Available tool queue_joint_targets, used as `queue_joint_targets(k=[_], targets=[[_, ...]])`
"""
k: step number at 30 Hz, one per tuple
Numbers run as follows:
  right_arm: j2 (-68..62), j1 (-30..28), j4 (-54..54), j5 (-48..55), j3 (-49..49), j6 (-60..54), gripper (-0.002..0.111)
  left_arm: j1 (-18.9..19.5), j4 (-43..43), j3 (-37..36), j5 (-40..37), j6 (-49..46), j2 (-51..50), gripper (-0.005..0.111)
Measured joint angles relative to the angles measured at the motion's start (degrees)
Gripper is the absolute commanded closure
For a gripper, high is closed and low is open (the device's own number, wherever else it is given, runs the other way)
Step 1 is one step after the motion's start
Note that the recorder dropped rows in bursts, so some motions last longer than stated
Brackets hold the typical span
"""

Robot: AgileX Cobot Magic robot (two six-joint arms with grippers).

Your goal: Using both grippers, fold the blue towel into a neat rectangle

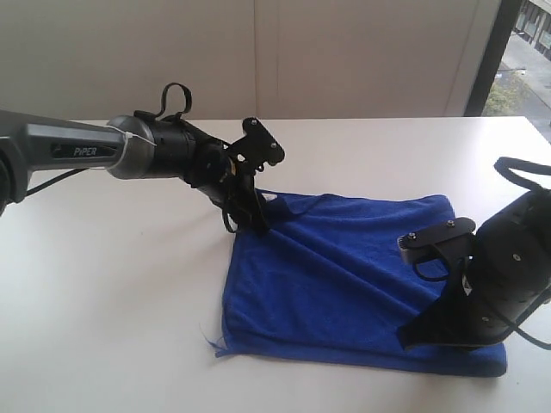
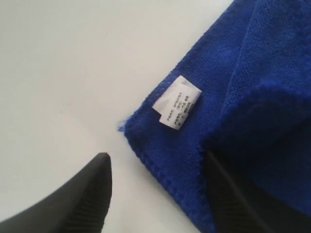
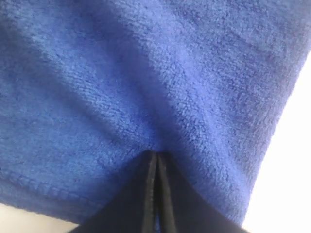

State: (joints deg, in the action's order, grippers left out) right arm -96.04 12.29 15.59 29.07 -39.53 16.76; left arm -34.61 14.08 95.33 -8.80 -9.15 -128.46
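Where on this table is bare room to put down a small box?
The widest bare patch of table lies between the left arm and the blue towel's left edge. A bare strip runs between the towel's far edge and the wall. Crowded: the towel's far left corner at the left gripper, its near right corner at the right gripper.

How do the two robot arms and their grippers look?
The left arm has a grey tube marked PiPER, then a black wrist with looped black cables. The right arm is black, also cabled. The left gripper and right gripper have flat dark tapering fingers.
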Motion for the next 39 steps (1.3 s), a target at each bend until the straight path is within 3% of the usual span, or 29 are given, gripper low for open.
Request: queue_joint_targets(k=[14, 21, 29, 36, 39], targets=[[0.0, 0.0, 0.0, 0.9, 0.0, -0.4, 0.108, -0.5, -0.8, 0.0, 0.4, 0.1, 7.2, 0.043], [0.0, 0.0, 0.0, 0.9, 0.0, -0.6, 0.108, -3.3, -1.0, 0.0, -2.1, -2.5, 7.1, 0.043], [0.0, 0.0, -0.2, 0.9, 0.0, -1.1, 0.108, -2.3, 0.1, 0.0, -6.3, -2.7, 4.1, 0.043], [0.0, 0.0, -0.2, 0.7, 0.0, -1.3, 0.108, -2.2, 0.4, 0.0, 3.0, -2.7, 3.9, 0.043], [0.0, 0.0, -0.3, 0.7, 0.0, -1.3, 0.108, -2.2, 0.4, 2.4, 2.9, -2.2, 2.6, 0.043]])
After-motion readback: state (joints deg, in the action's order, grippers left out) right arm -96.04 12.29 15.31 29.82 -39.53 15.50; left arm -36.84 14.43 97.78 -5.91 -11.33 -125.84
